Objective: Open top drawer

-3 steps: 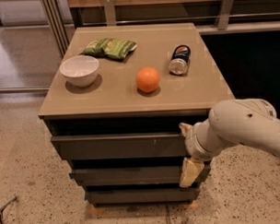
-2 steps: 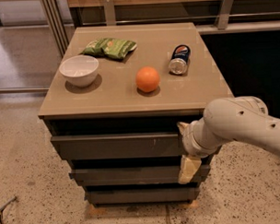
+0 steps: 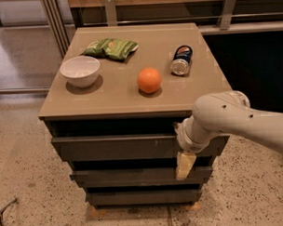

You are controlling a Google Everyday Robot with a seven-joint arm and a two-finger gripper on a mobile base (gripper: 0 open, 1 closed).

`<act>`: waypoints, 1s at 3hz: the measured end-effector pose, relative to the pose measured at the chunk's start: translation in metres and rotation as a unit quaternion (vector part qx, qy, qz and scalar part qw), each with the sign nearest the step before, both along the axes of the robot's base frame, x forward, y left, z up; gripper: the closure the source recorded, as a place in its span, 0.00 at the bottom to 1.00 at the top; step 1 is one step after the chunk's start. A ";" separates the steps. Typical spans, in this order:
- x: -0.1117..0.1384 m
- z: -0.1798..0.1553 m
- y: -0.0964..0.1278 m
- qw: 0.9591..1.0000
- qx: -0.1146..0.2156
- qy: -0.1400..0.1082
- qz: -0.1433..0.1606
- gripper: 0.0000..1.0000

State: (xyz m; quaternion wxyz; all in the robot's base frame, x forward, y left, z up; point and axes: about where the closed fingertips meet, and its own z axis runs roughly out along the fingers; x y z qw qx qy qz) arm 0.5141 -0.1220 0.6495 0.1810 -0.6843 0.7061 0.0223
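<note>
You will find the top drawer [image 3: 114, 148] directly under the table [image 3: 108, 103] surface, the widest of three dark grey-brown fronts, with pale scratch marks right of centre. The claw [image 3: 183, 156] sits against its right end, a pale yellowish pad hanging over the next front below. The claw is open. On the table are a white bowl [image 3: 80, 70], empty, far left; a green snack bag [image 3: 110, 47]; an orange [image 3: 149, 80]; and a can [image 3: 182, 60] lying on its side. No writing is legible.
</note>
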 end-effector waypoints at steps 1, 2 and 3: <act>0.012 -0.014 0.006 0.999 -0.005 0.034 0.003 0.00; 0.005 -0.018 0.006 0.996 -0.001 0.084 -0.004 0.00; -0.006 -0.012 0.003 0.994 0.000 0.110 -0.013 0.00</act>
